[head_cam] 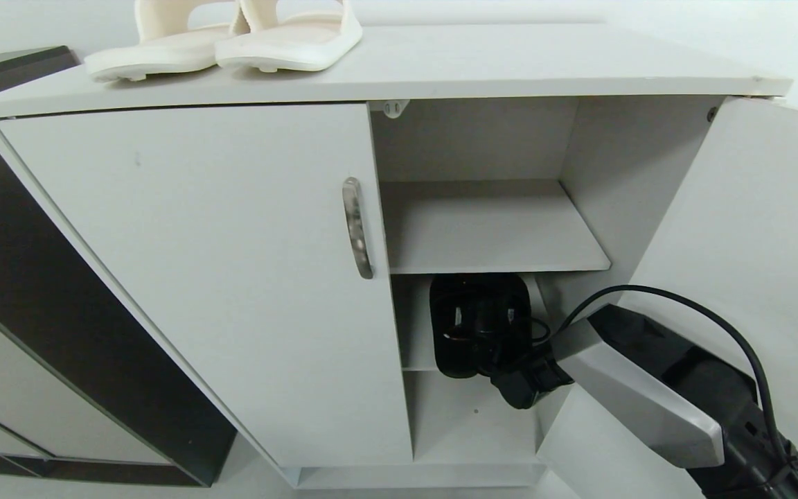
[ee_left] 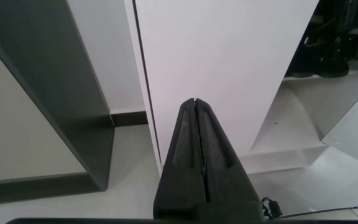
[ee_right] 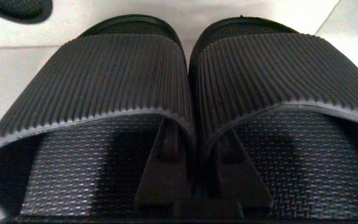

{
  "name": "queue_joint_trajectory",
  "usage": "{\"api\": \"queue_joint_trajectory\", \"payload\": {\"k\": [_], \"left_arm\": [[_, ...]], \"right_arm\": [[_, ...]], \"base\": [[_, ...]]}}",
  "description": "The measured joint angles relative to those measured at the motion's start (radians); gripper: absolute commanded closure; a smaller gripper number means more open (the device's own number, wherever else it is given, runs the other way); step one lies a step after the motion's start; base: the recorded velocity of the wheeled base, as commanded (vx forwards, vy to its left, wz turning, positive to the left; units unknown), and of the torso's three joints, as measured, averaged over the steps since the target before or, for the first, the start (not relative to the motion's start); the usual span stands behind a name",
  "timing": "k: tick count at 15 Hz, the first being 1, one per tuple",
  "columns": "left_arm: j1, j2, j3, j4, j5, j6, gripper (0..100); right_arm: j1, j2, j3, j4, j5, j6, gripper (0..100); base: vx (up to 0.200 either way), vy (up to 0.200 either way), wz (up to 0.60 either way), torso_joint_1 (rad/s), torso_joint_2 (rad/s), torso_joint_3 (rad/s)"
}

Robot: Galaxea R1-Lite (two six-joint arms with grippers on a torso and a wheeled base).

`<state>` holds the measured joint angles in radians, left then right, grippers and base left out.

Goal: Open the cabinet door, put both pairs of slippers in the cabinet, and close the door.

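My right gripper (head_cam: 525, 385) was closed on the black slippers (head_cam: 479, 322), one finger (ee_right: 166, 149) tucked under each strap and pinching the pair's inner walls together. The pair sat side by side on the second shelf down, inside the cabinet (head_cam: 440, 66), just under the upper shelf (head_cam: 489, 225). The right door (head_cam: 752, 242) stood swung open beside my arm, and the left door (head_cam: 198, 263), with its metal handle (head_cam: 357, 227), was shut. The white slippers (head_cam: 233, 38) lay on the cabinet's top, near its front edge. My left gripper (ee_left: 194, 111) hung low before the left door, fingers pressed together, holding nothing.
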<state>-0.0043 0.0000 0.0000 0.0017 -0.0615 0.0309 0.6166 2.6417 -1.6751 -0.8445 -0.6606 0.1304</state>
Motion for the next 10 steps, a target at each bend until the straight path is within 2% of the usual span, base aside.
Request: {"api": "queue_joint_trajectory", "payload": {"k": [5, 6, 10], "left_arm": [[0.0, 0.0, 0.0, 0.0, 0.0, 0.0, 100], [0.0, 0.0, 0.0, 0.0, 0.0, 0.0, 100], [0.0, 0.0, 0.0, 0.0, 0.0, 0.0, 100]], "right_arm": [[-0.006, 0.015, -0.01, 0.005, 0.0, 0.003, 100], [-0.006, 0.016, -0.01, 0.005, 0.0, 0.004, 0], [-0.006, 0.021, -0.001, 0.007, -0.001, 0.003, 0]], "base": [[0.0, 0.0, 0.0, 0.0, 0.0, 0.0], [0.0, 0.0, 0.0, 0.0, 0.0, 0.0], [0.0, 0.0, 0.0, 0.0, 0.0, 0.0]]}}
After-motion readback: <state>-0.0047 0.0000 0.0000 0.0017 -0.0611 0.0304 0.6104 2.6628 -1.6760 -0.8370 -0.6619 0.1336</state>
